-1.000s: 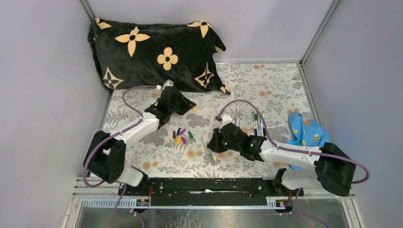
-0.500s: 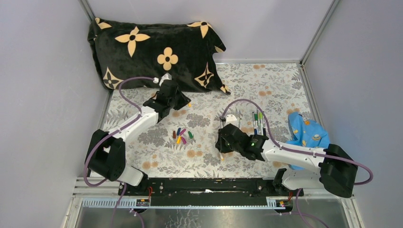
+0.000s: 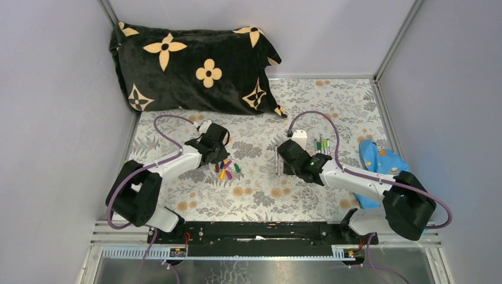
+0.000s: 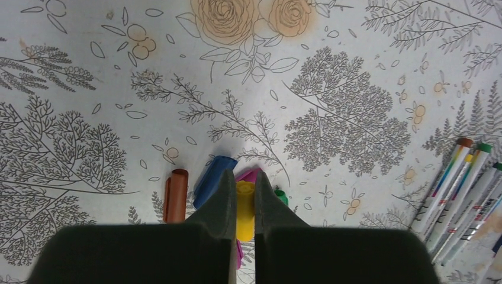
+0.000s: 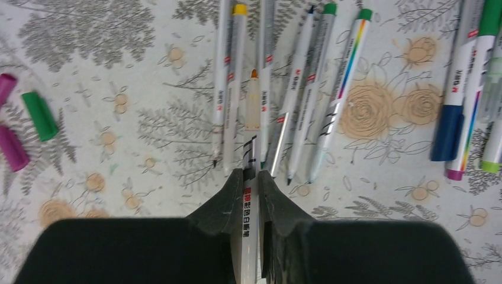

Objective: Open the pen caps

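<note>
Where the loose caps [image 3: 225,168] lie heaped left of the middle of the flower-printed tabletop [image 3: 254,198], the left fingers [image 4: 220,201] are pressed almost together on a yellow cap [image 4: 244,204], which points away from the wrist. Whether that cap is lifted or rests on the heap cannot be told. In the left wrist view a blue cap [image 4: 213,177] and a brown-red cap [image 4: 176,195] lie just to its left, a magenta cap [image 4: 248,175] just beyond it, and a green cap [image 4: 282,196] at its right.

The right fingers [image 5: 228,204] hold a narrow grip on 1 whitish pen [image 5: 248,195], its bare orange tip [image 5: 253,74] pointing forward. It sits over a row of uncapped pens [image 5: 299,89] that lie side by side right of centre. More pens with coloured ends [image 5: 467,89] lie further right.

A blue cloth [image 3: 382,165] lies at the right edge of the tabletop. A black pillow [image 3: 189,65] with tan flowers fills the far left corner.
</note>
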Controlling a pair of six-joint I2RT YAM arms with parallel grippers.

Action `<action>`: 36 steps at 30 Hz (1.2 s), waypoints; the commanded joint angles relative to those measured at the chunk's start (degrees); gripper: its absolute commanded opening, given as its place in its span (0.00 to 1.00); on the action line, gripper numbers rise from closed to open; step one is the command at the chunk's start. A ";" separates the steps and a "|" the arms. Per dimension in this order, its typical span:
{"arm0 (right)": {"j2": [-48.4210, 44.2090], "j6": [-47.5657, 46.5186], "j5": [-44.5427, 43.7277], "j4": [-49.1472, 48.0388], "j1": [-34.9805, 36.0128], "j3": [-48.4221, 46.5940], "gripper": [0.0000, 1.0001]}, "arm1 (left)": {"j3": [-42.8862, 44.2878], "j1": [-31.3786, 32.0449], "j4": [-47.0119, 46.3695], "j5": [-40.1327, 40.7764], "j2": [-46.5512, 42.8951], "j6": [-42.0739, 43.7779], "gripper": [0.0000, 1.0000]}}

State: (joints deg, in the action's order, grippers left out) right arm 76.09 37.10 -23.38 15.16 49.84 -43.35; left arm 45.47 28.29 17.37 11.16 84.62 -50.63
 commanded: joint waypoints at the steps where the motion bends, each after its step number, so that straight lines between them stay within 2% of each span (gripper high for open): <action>1: 2.29 -2.68 -2.22 0.03 -2.99 -2.98 0.00 | -1.13 1.01 -0.38 4.31 -0.09 -0.90 0.08; 6: 6.20 -4.95 -2.09 -0.25 -5.58 -4.98 0.00 | -2.62 1.04 -0.72 5.28 0.02 -1.71 0.17; 14: 10.70 -6.48 -1.12 -2.84 -8.03 -6.16 0.00 | -3.51 1.06 -1.60 6.10 -0.11 -1.68 0.45; 16: 11.55 -6.64 -0.78 -3.13 -8.36 -6.70 0.00 | -3.46 1.05 -1.71 6.15 -0.21 -1.67 0.49; 26: 15.67 -7.20 0.09 -2.21 -9.16 -11.90 0.00 | -3.44 1.11 -1.81 6.35 -1.36 -1.62 0.51; 36: 20.58 -6.53 -0.62 -2.55 -9.48 -13.04 0.14 | -3.24 1.06 -1.57 5.41 -3.85 -1.48 0.52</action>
State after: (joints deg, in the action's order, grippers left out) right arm 95.59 30.63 -22.96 13.45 40.84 -54.52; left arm 42.48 28.95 17.17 15.44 82.83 -52.16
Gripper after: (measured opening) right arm 0.160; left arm 0.521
